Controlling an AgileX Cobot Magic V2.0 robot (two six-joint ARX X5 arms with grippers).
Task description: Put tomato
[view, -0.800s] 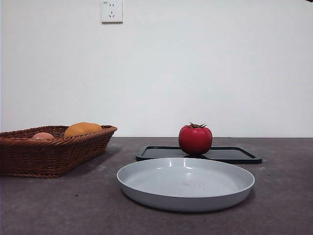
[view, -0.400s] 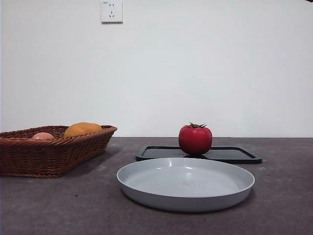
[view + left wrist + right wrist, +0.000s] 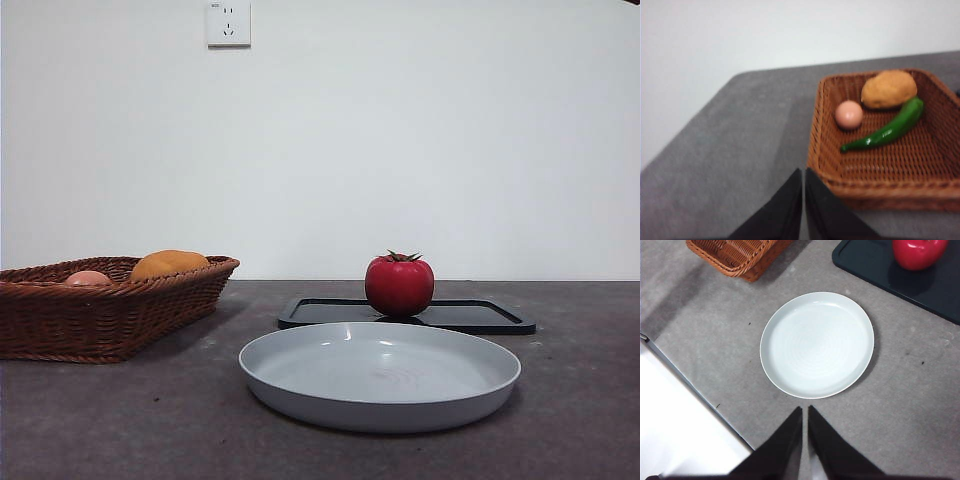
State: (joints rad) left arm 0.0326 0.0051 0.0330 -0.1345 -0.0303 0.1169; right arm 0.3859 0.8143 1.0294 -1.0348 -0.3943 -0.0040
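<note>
The glossy red tomato [image 3: 399,285] with a green calyx stands on a flat black tray [image 3: 480,316] behind the grey plate [image 3: 380,375]. The right wrist view looks down on the tomato [image 3: 918,252], the black tray [image 3: 880,270] and the empty plate [image 3: 817,344]. My right gripper [image 3: 804,410] hangs high above the table, just short of the plate, shut with nothing in it. My left gripper [image 3: 803,172] is shut and empty too, hovering beside the near corner of the wicker basket [image 3: 826,165]. Neither arm shows in the front view.
The wicker basket [image 3: 100,310] at the left holds an orange-yellow fruit [image 3: 888,89], a pale pink fruit [image 3: 849,114] and a green pepper [image 3: 890,129]. A table edge [image 3: 690,385] runs close to the plate in the right wrist view. A wall socket [image 3: 228,22] is on the back wall.
</note>
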